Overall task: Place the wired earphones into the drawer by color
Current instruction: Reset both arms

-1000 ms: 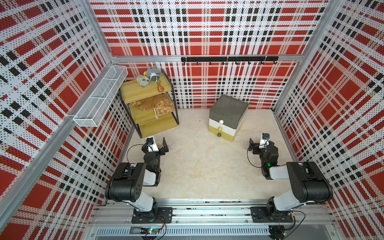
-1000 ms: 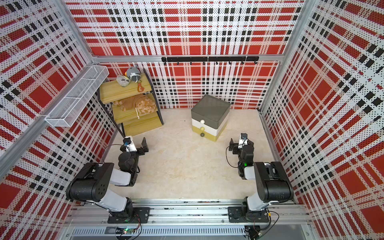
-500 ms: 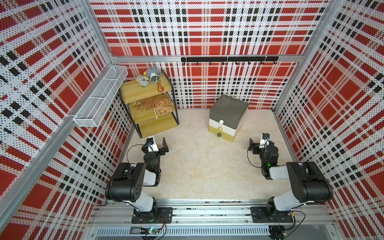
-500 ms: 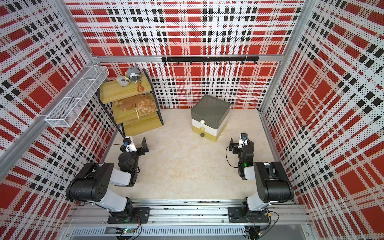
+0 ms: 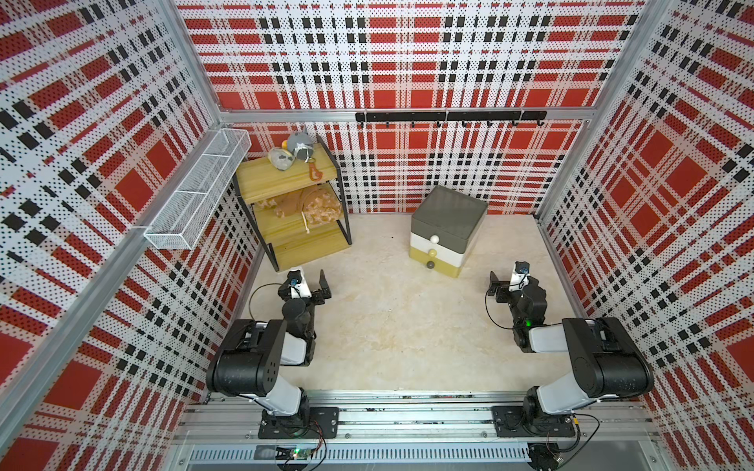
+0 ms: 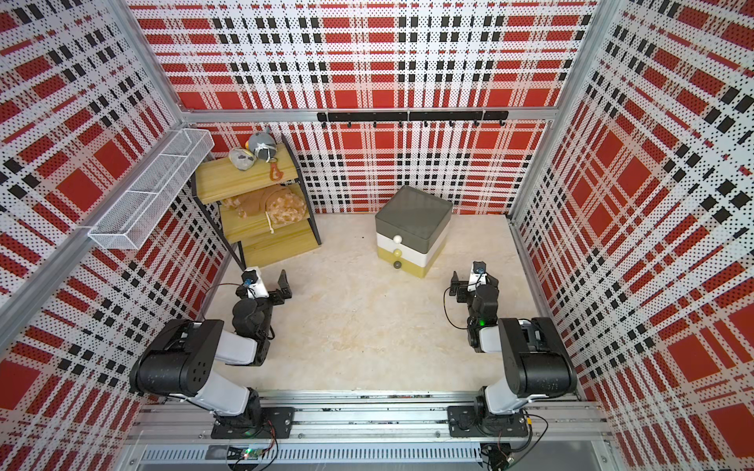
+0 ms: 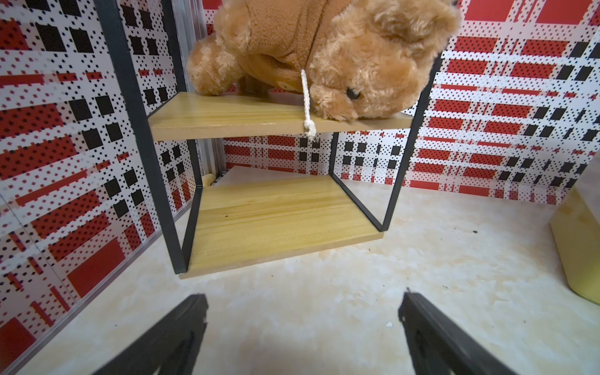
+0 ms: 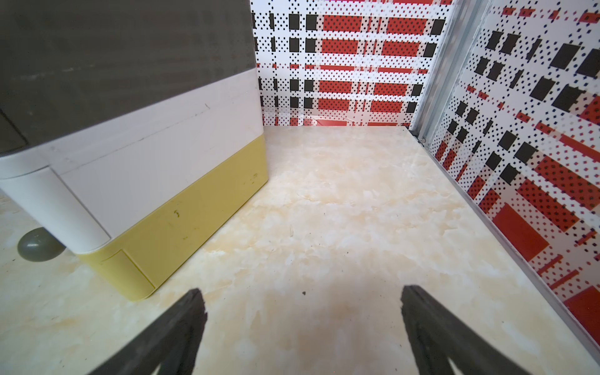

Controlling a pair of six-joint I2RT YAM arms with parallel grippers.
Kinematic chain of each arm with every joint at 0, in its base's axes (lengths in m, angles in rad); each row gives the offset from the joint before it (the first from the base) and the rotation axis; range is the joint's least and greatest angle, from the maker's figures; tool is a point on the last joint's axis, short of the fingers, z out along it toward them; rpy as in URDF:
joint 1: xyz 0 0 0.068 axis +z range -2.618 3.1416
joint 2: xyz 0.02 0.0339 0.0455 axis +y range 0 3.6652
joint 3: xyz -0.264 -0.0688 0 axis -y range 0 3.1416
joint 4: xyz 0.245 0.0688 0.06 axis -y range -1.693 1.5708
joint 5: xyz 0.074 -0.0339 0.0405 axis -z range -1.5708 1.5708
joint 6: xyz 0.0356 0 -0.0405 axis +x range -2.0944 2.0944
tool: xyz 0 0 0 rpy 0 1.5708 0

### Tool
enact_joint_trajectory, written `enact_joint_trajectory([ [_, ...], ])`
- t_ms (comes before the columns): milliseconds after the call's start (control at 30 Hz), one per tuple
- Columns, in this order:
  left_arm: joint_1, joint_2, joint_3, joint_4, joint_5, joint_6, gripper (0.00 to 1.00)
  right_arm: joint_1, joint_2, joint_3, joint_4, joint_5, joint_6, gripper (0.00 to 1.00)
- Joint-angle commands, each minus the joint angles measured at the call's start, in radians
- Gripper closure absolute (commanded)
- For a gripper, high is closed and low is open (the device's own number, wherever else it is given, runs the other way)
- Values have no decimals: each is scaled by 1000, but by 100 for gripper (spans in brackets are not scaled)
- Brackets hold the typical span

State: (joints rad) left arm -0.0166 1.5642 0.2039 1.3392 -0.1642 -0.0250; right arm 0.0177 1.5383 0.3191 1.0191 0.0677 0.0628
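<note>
**Plastic, Wood, Plush**

The drawer is smooth plastic with a soft sheen, faintly scuffed; the worktop looks like polished cream marble; the shelf rack has grained wooden boards in a matt black metal frame; the teddy bear is fuzzy plush; the basket is white wire mesh.

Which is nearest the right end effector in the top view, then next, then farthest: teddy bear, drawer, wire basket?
1. drawer, just ahead of the right end effector.
2. teddy bear, on the shelf rack.
3. wire basket, higher up, far left.
</note>
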Motion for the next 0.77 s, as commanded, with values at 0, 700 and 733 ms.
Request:
enact_joint_trajectory([
  [0,1,7,14,28,2,3,1,6,5,0,22,10,-9,0],
  [700,1,7,16,22,3,3,1,5,5,-1,21,11,-9,0],
  [733,1,6,15,21,3,2,1,5,5,-1,22,10,-8,0],
])
